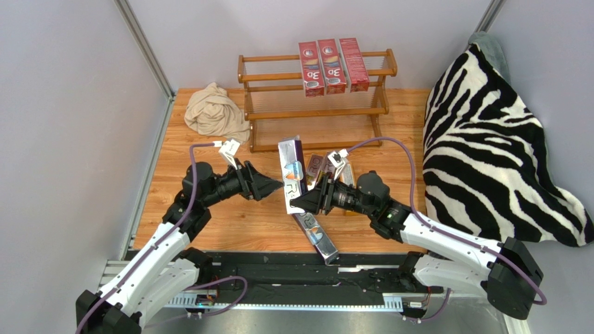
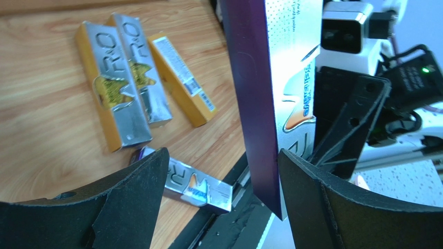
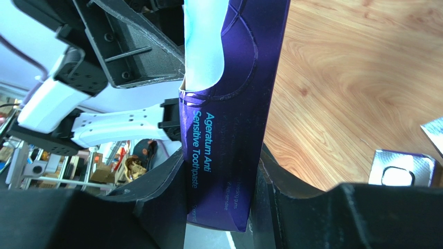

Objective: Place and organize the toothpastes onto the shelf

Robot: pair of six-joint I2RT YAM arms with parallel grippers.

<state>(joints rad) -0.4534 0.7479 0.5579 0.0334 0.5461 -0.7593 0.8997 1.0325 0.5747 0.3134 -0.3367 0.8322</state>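
My right gripper is shut on the lower end of a silver and purple toothpaste carton and holds it lifted over the table; it grips the purple side in the right wrist view. My left gripper is open, and the same carton stands just ahead of its fingertips. Another silver carton lies at the near table edge. Two silver cartons and an orange one lie side by side. Three red "3D" cartons stand on the top tier of the wooden shelf.
A beige cloth lies left of the shelf. A zebra-striped blanket covers the right side. The black rail runs along the near edge. Grey walls close in the left and back.
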